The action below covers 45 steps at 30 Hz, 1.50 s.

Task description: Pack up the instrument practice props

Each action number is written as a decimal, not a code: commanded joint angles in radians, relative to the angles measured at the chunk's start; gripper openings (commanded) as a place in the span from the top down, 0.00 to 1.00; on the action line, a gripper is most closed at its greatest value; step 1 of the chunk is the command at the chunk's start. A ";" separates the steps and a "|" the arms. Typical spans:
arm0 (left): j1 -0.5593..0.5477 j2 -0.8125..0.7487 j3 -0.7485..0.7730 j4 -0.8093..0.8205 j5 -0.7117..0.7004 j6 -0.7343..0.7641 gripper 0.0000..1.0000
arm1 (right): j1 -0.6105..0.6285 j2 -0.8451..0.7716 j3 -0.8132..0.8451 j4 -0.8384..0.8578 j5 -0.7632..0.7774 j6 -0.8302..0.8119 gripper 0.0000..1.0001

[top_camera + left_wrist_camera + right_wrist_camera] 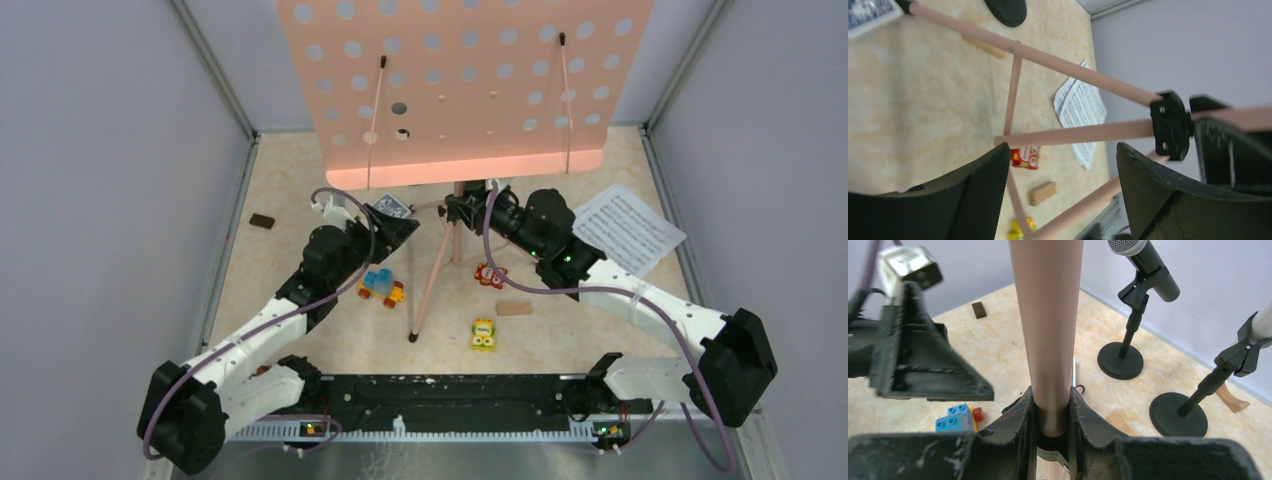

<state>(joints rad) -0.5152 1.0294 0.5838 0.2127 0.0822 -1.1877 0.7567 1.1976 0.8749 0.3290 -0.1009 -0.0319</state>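
Observation:
The pink perforated music desk (460, 90) stands at the back on its pink tripod legs (430, 280). My right gripper (462, 210) is shut on the stand's pink pole (1048, 330), just above the black leg hub (1170, 125). My left gripper (400, 225) is open and empty beside the legs, which cross in front of its jaws (1073, 135). White sheet music (628, 228) lies at the right. A dark microphone (1143, 265) and a white microphone (1263, 325) sit in two black round-based holders (1120, 360) (1178, 415).
Toy cars lie near the legs: a blue-yellow one (381, 285), a red one (489, 274), a yellow one (484, 334). There is a wooden block (513, 307), a dark block (262, 221), and a blue card box (393, 207) by my left gripper. Walls close three sides.

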 commanded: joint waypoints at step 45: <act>0.001 0.269 0.181 0.370 0.734 2.178 0.64 | 0.038 -0.025 -0.021 -0.208 -0.187 -0.066 1.00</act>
<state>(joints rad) -0.5152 1.2922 0.7132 0.5903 0.7765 0.9726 0.7563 1.1744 0.8845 0.2756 -0.1242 -0.0769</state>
